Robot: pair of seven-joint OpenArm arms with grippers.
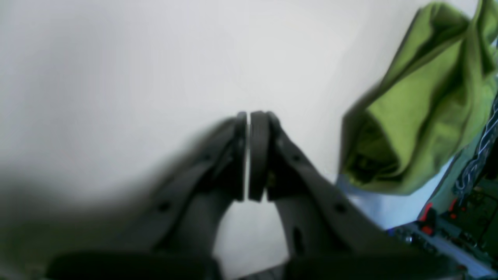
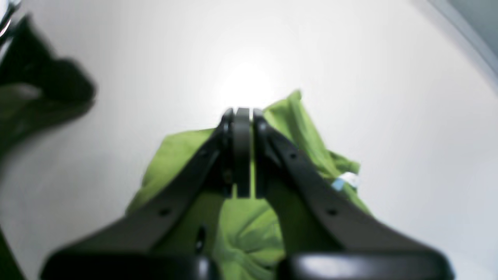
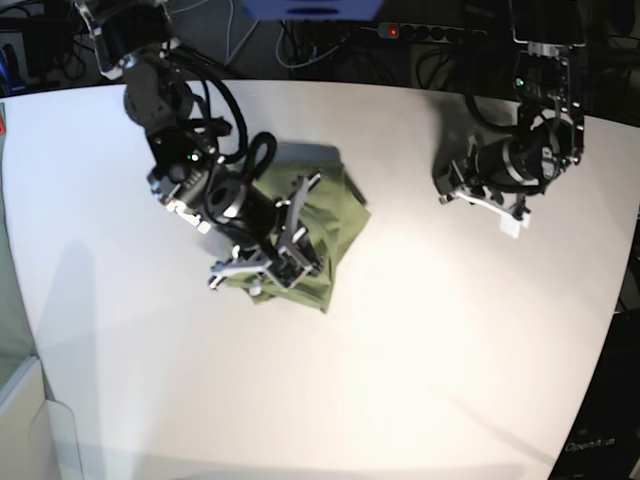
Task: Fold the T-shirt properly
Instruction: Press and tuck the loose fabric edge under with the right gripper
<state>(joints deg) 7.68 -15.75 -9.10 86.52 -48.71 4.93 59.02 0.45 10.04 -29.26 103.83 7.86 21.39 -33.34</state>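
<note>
The olive-green T-shirt [image 3: 335,215] lies crumpled in a heap left of the table's middle. Its small white tag [image 2: 348,179] shows at the heap's right side in the right wrist view. My right gripper [image 2: 243,112] hovers directly over the heap, shut, and I see no cloth pinched at its fingertips. In the base view the right gripper [image 3: 300,245] covers part of the shirt. My left gripper [image 1: 248,116] is shut on nothing above bare table, with the T-shirt [image 1: 424,112] off to its right. In the base view the left gripper [image 3: 450,188] is far right of the shirt.
The white table [image 3: 420,350] spreads wide around the shirt. Cables and dark equipment [image 3: 430,35] run along the far edge. The table's edge curves down the right side [image 3: 610,300].
</note>
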